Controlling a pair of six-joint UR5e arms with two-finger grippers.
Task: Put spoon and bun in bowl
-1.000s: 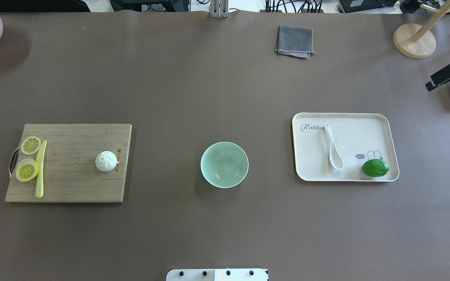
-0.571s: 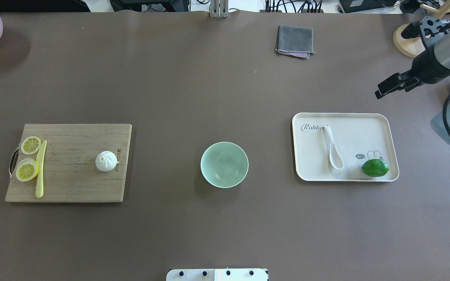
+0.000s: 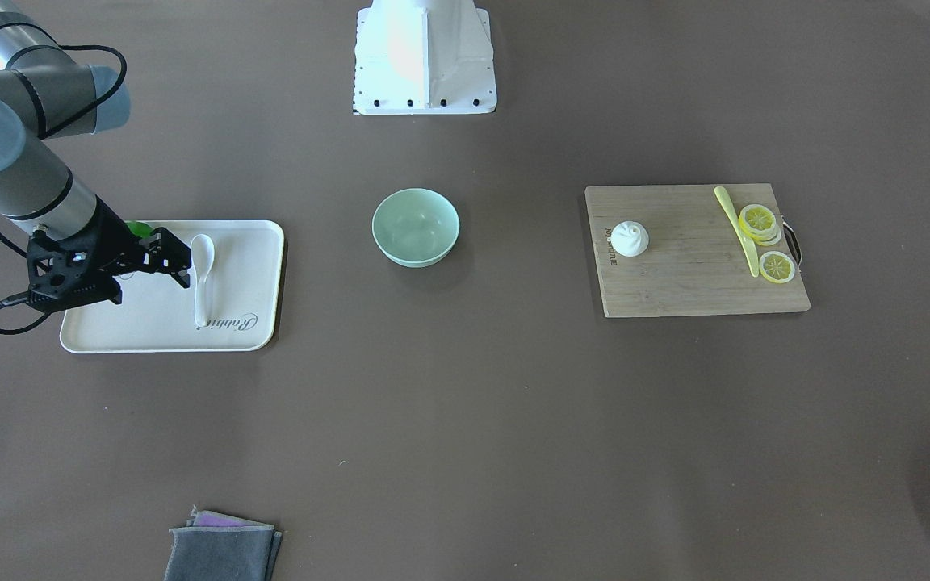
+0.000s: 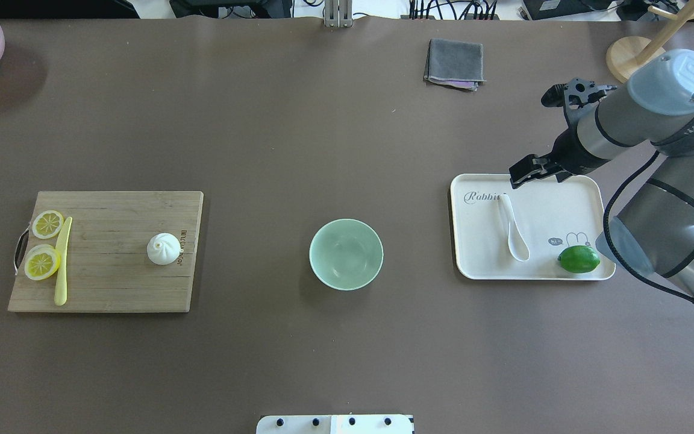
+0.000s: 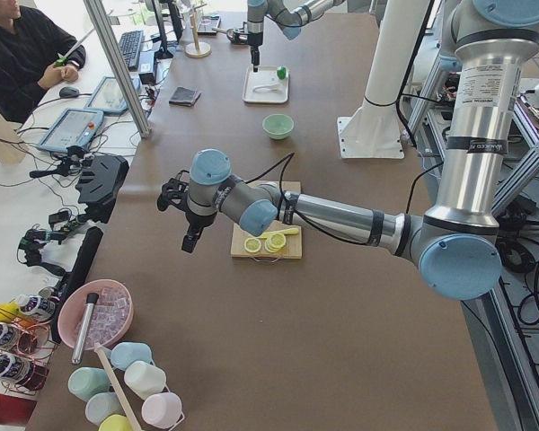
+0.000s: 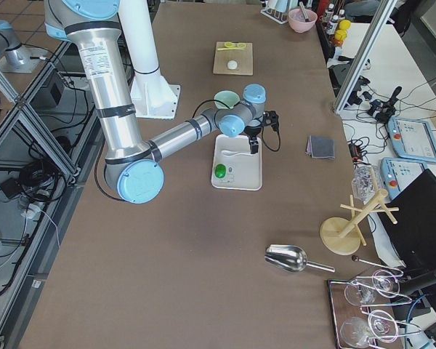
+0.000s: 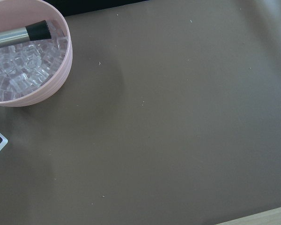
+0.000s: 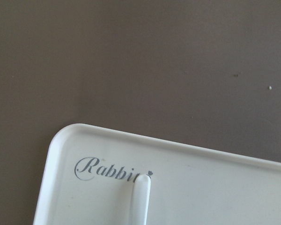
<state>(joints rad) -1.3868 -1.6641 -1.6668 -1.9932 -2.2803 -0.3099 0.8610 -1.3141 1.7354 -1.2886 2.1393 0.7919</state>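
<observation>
The white spoon (image 4: 512, 232) lies on the cream tray (image 4: 564, 199), handle toward the far edge; its handle tip shows in the right wrist view (image 8: 136, 201). My right gripper (image 4: 522, 172) hovers over the tray's far edge next to the spoon handle, and in the front view (image 3: 182, 262) it stands open and empty. The white bun (image 4: 163, 249) sits on the wooden cutting board (image 4: 112, 283). The mint-green bowl (image 4: 346, 254) stands empty at the table's middle. My left gripper (image 5: 190, 241) hangs beyond the board's end; I cannot tell whether it is open.
A green lime (image 4: 579, 259) lies on the tray's near right corner. Lemon slices (image 4: 43, 262) and a pale yellow knife (image 4: 62, 262) lie on the board's left. A grey cloth (image 4: 454, 63), a pink bowl of ice (image 7: 56, 79) and a wooden stand (image 4: 639, 60) sit at the far edge.
My right arm has swung in from the right edge toward the tray, bringing its gripper over the tray's far edge by the spoon handle. Nothing on the table has moved.
</observation>
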